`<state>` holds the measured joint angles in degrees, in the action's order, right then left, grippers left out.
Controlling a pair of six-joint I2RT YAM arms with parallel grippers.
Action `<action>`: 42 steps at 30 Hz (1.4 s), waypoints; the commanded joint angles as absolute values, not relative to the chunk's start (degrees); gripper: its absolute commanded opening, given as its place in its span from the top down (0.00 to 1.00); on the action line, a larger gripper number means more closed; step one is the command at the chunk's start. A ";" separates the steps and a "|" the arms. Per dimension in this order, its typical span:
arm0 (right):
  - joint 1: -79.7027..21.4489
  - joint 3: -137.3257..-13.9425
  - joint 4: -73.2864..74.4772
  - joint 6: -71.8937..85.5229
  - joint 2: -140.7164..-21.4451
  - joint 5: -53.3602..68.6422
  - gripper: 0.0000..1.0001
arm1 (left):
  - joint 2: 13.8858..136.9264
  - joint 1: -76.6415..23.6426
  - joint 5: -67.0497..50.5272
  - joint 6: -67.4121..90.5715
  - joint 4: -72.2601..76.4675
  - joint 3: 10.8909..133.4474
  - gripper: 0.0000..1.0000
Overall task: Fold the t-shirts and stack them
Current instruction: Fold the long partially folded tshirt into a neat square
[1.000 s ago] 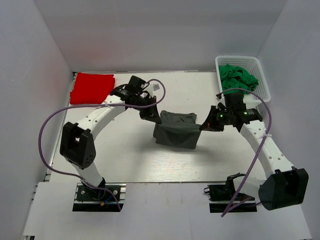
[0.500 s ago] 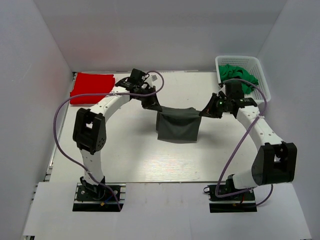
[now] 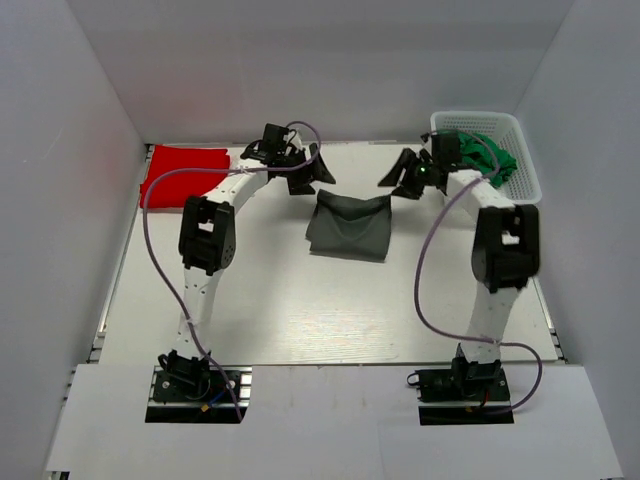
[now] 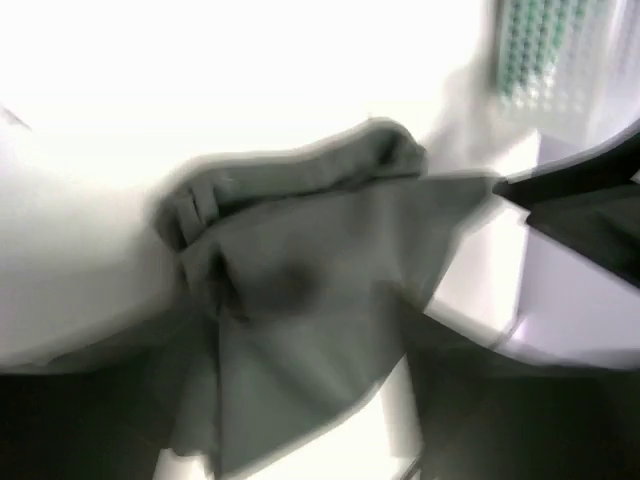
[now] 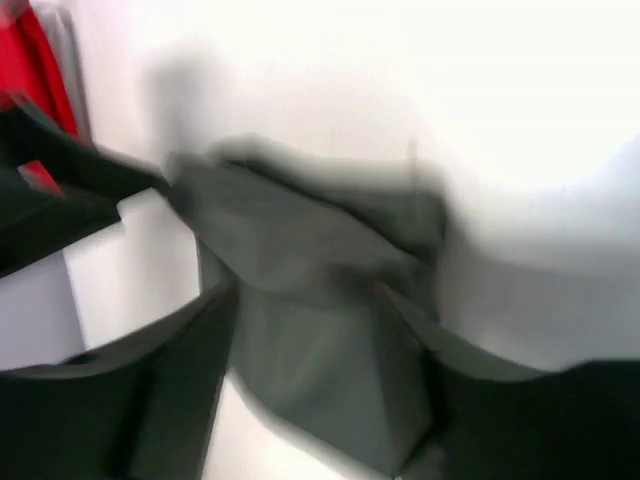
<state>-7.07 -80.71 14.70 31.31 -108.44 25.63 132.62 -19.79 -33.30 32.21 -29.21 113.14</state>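
Dark grey t-shirt [image 3: 348, 228]: folded, at centre of table [image 3: 280, 300], far edge still dropping, free of both claws. Red t-shirt [image 3: 183, 173]: folded, far left corner, well apart from the grey one. Left gripper [image 3: 316, 175]: fingers spread, just beyond grey shirt's far left corner. Right gripper [image 3: 393, 175]: fingers spread (wrist views badly blurred), near far right corner, beside basket [image 3: 527, 180].

Bright, even light is filling the top view. In both wrist views the grey t-shirt [image 4: 300, 300] is smearing and the table [image 4: 200, 60] is glaring white.
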 commanded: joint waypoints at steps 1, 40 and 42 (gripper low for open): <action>-6.24 -98.09 9.88 32.43 -123.84 26.01 0.33 | 138.30 -16.27 -31.47 37.35 -29.94 124.33 0.00; -13.97 -42.39 -9.76 35.69 -97.31 33.56 0.10 | 114.96 -26.72 -28.39 27.42 -22.14 74.54 0.16; -14.41 -40.70 -8.44 34.64 -95.28 34.01 0.10 | 111.72 -27.25 -30.58 27.42 -22.68 70.33 0.17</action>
